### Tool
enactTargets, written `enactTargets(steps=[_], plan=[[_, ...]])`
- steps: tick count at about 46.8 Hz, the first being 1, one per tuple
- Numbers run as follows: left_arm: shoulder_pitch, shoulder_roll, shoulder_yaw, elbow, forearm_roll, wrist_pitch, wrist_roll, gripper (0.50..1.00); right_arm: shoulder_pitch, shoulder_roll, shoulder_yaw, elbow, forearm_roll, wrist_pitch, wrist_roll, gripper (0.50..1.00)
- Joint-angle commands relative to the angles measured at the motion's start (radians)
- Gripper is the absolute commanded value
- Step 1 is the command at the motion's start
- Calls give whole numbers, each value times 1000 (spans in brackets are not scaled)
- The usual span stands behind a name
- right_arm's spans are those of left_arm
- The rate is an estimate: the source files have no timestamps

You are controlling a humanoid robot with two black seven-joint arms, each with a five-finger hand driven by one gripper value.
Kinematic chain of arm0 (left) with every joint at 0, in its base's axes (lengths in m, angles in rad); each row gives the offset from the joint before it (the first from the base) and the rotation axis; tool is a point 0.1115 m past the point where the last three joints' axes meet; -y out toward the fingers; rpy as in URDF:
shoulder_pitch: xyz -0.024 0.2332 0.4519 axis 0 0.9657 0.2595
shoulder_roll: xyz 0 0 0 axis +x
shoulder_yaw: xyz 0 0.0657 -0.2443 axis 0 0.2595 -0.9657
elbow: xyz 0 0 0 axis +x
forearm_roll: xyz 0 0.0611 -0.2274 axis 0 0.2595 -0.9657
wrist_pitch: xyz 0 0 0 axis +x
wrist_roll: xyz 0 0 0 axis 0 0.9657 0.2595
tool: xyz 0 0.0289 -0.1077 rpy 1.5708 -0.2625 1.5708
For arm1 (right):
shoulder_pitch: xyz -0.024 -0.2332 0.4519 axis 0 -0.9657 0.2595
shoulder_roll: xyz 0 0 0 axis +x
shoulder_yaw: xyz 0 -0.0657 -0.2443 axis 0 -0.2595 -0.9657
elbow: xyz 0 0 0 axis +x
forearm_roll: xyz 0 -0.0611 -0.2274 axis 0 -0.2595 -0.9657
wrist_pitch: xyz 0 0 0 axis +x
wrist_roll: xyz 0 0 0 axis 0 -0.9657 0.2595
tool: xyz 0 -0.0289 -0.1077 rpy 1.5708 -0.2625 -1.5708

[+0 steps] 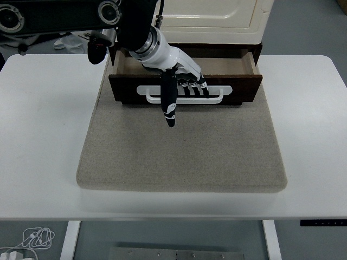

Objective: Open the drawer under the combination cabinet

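Fingers (192, 86) hooked behind the drawer (238, 86) handle (225, 93).

You see only the bottom strip of the cream cabinet (209, 15) above the drawer (185, 89); the picture's top edge cuts off the rest. The left hand (181, 81) covers the middle of the drawer's white handle (217, 93), and its fingertips (191, 91) are tucked behind the bar, so you cannot tell how far they curl. The drawer's inside is mostly hidden behind its dark front and the arm, and below the table's near edge, a tangle of white cable (33, 237) is too small to make out.
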Motion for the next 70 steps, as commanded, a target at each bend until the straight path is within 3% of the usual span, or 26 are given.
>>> enactTargets(steps=[1, 48, 70], plan=[[0, 6, 0, -9, 1, -3, 0, 1000, 0, 0, 0, 0, 0, 0, 1, 926], [-21, 37, -21, -57, -5, -14, 2, 1000, 0, 0, 0, 0, 0, 0, 0, 926], [-64, 96, -44, -60, -7, -22, 2, 1000, 0, 0, 0, 0, 0, 0, 0, 926]])
